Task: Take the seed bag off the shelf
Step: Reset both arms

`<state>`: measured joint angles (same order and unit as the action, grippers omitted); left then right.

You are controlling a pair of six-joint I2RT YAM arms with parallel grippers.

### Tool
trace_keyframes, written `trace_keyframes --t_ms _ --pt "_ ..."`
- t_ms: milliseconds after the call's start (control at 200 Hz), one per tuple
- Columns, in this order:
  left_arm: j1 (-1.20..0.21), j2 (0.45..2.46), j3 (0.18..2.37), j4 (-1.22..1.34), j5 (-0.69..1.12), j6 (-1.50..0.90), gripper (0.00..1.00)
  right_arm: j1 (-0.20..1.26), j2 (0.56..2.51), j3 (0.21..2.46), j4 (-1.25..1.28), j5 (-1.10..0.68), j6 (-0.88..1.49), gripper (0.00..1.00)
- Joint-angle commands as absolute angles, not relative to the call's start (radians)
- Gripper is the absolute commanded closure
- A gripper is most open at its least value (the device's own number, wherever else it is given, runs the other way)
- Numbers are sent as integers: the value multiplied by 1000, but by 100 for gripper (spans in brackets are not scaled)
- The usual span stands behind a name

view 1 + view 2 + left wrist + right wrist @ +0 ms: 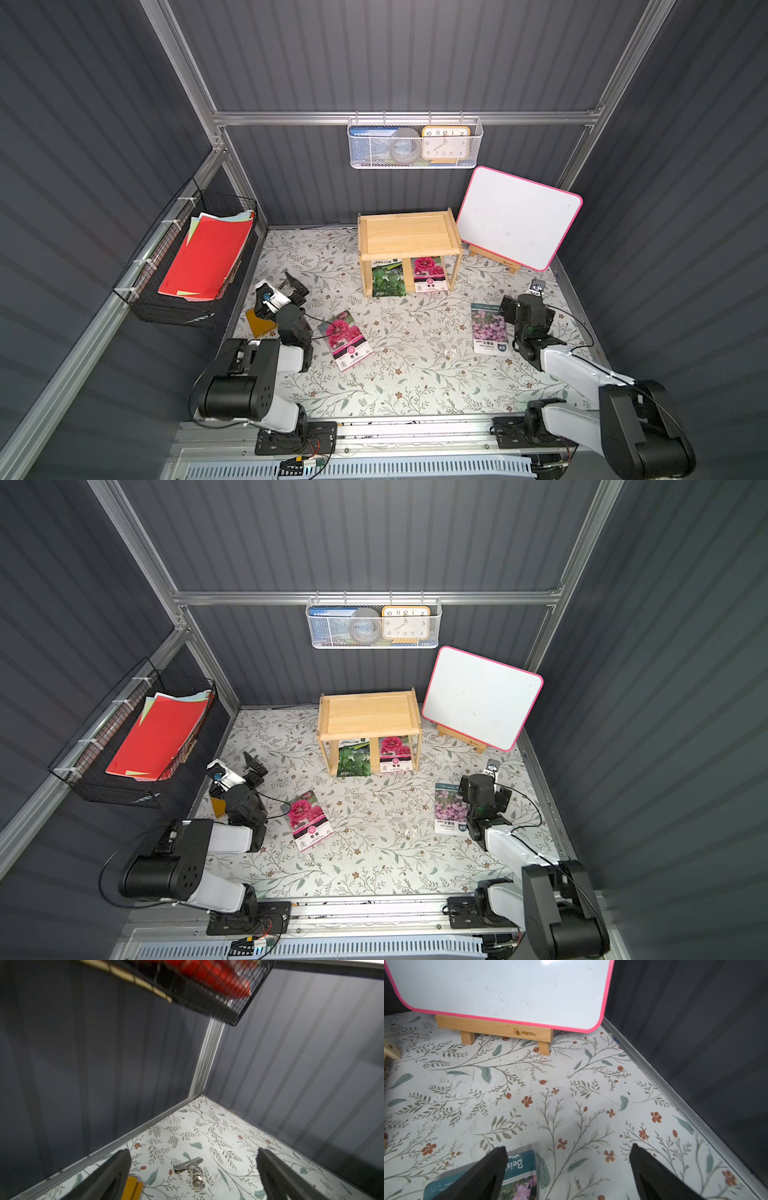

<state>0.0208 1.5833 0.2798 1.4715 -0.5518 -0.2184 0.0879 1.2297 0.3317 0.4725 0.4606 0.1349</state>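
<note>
L pincer [193, 1152] & R pincer [569, 1147] both spread wide, gripping nothing, well apart from shelf [409, 237].

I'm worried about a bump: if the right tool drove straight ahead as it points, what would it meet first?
Probably the wooden easel under the pink-framed whiteboard; the right tool, open, has only bare floral tabletop before it. Depth is unclear.
</note>
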Motion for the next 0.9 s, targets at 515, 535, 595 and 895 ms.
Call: trace_keyframes --t_ms 515,535,595,895 --pt "69 1704 479 1410 -141 -109 0 19 1523 424 794 229 74 1" --pt "69 1703 480 1407 -142 -110 0 7 1543 391 897 204 68 1" --pt "69 1703 476 1409 -153 -113 0 4 1588 345 1054 247 76 1" --pt "69 1703 477 1410 -148 -112 0 5 1572 352 1016 253 86 1"
